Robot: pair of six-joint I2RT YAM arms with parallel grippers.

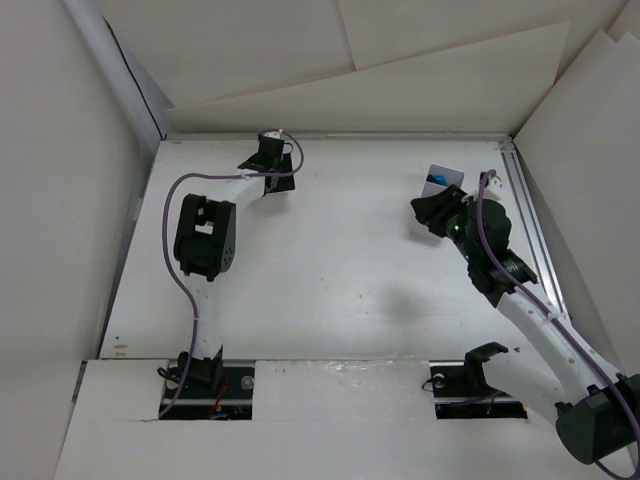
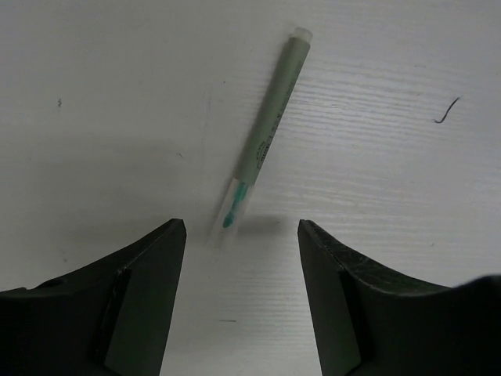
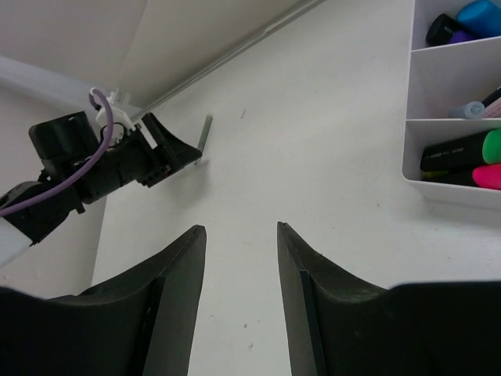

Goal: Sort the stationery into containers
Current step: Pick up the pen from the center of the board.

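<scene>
Pen [image 2: 266, 133] lies flat on the table [image 2: 94, 78], with its tip just by my left gripper [image 2: 241, 227]. That gripper is wide apart and holds nothing. My right gripper [image 3: 241, 231] is wide and empty too, near the white box [image 3: 446, 188] with highlighters [image 3: 454, 149] inside.

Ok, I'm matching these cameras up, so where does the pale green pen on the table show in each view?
Top external: pale green pen not made out, probably hidden under the left gripper.
Left wrist: upper centre, slanting, its capped tip nearest the open gripper.
Right wrist: a thin grey stick left of centre.
Shared landmark: the left gripper, close beside the pen.
</scene>
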